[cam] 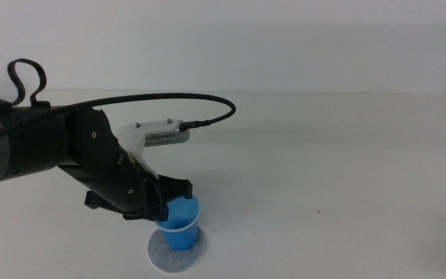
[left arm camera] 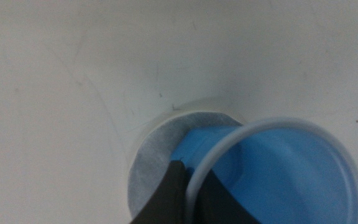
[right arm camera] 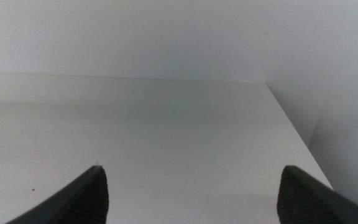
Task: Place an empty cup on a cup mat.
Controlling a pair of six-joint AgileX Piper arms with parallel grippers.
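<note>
The bright blue cup [cam: 182, 227] stands upright on the round speckled grey cup mat [cam: 159, 254] near the table's front edge. My left gripper [cam: 169, 208] reaches in from the left and is shut on the cup's rim. In the left wrist view one dark jaw lies outside and one inside the pale rim of the cup [left arm camera: 291, 171], pinching its wall at my left gripper [left arm camera: 191, 186], and the cup mat [left arm camera: 157, 158] shows beneath. The cup's inside looks empty. My right gripper [right arm camera: 191, 193] is open and empty over bare table, out of the middle view.
The white table [cam: 324, 155] runs back to a pale wall. A black cable [cam: 200, 101] loops above the left arm. The table's right edge [right arm camera: 297, 130] shows in the right wrist view.
</note>
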